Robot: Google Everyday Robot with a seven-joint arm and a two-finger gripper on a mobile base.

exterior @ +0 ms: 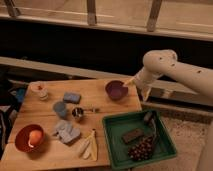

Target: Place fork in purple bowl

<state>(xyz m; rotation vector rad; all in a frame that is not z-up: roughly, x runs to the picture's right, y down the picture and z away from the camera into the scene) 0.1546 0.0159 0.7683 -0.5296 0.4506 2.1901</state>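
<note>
Camera view of a wooden table (96,93). A white arm reaches in from the right. Its gripper (145,94) hangs just right of the purple bowl (116,90), claw spread and empty. A thin silvery piece, probably the fork (92,109), lies on the table beside a metal cup (77,113), apart from the bowl.

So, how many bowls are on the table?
2. The purple bowl is at the table's far right edge, just left of the gripper. The red bowl, holding an orange thing, is at the near left corner. None seems hidden.
</note>
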